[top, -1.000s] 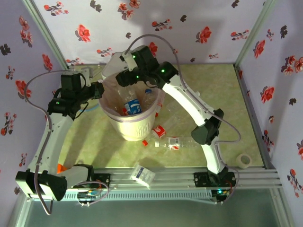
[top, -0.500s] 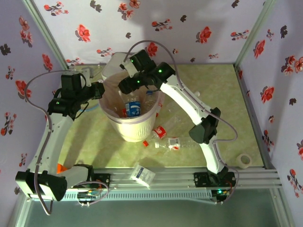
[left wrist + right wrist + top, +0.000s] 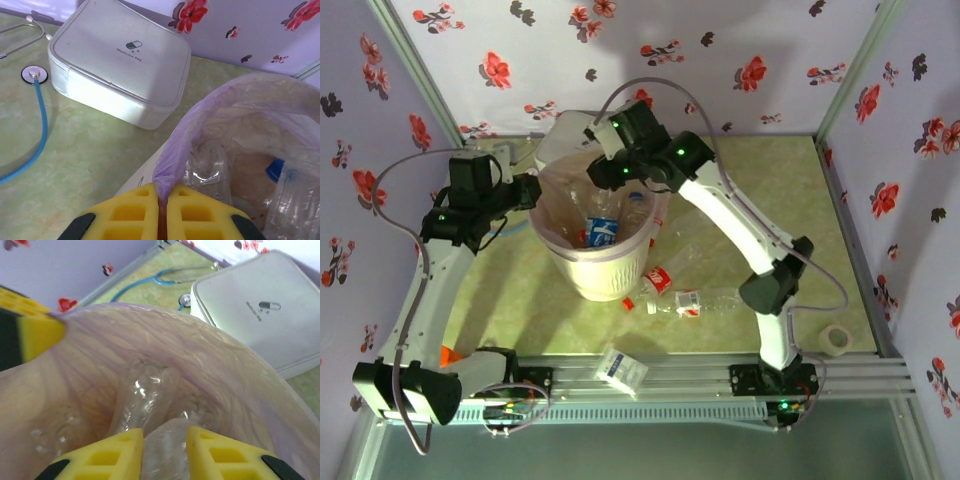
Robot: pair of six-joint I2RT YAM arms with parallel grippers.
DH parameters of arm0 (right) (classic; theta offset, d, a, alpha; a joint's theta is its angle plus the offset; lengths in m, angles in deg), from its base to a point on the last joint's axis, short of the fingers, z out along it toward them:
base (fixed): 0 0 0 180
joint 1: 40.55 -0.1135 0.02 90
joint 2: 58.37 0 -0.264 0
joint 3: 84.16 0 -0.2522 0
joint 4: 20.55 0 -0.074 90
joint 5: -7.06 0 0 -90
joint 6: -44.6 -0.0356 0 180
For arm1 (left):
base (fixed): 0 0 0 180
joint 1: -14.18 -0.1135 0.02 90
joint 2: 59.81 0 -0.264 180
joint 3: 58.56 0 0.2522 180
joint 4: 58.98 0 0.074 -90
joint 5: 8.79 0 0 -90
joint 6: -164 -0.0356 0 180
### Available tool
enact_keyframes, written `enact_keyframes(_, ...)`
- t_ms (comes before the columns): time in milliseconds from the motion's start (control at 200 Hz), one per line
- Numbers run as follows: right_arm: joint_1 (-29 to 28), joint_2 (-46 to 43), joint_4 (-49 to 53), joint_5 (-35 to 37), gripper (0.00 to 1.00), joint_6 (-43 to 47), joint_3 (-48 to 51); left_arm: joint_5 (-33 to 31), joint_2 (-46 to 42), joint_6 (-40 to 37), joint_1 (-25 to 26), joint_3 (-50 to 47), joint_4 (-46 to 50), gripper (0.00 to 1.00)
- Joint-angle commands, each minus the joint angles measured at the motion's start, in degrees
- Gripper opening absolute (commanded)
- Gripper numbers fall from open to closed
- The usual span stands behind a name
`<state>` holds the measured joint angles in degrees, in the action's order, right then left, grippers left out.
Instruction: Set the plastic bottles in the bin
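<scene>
R jaws empty, further right

- I read the thin pinkish liner bag as crinkled, glossy film.
- The clear plastic bottle looks creased, shiny.
- The white rectangular case looks matt, cloth-like.

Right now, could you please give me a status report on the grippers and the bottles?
Left gripper pinching liner. Right gripper empty over bin. Two bottles on table beside it.
</scene>
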<state>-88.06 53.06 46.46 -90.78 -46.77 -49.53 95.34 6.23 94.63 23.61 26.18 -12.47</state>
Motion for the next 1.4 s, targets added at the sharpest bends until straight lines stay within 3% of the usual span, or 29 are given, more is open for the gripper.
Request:
enact_keyframes(0,-0.55,-5.86,-6.14,0.09,0.23,-0.39,3.49,0.46,0.56,1.17,0.23,0.47,2.4,0.03)
enact_keyframes(160,-0.53,-9.55,-9.79,0.69,0.19,-0.83,7.31,0.49,0.58,1.31,0.21,0.47,2.31,0.03)
enact_keyframes(245,-0.55,-9.4,-7.37,2.03,0.23,-0.9,6.71,0.46,0.47,1.26,0.21,0.45,2.4,0.03)
enact_keyframes(400,-0.55,-7.4,-2.9,2.59,0.39,-1.62,5.97,0.46,0.42,1.34,0.16,0.04,2.06,0.03)
enact_keyframes(630,-0.96,0.41,2.55,-0.68,0.38,-5.55,3.4,0.5,0.38,1.79,0.19,-0.32,1.6,0.03)
enact_keyframes(845,-2.14,-0.43,-4.02,-3.13,0.34,-8.54,12.52,0.38,0.27,1.44,0.22,-0.76,1.57,0.03)
enact_keyframes(980,-1.99,-5.99,-9.31,-1.32,0.38,-9.13,12.87,0.46,0.36,1.53,0.19,-0.76,1.35,0.03)
enact_keyframes(1225,2.02,-21.01,-16.51,4.01,0.71,-13.47,24.1,0.47,0.14,1.02,0.17,-0.84,1.35,0.03)
enact_keyframes(1390,14.21,-30.58,-21.89,5.64,0.88,-22.8,40.79,0.63,0.49,0.96,0.23,-0.93,0.85,0.03)
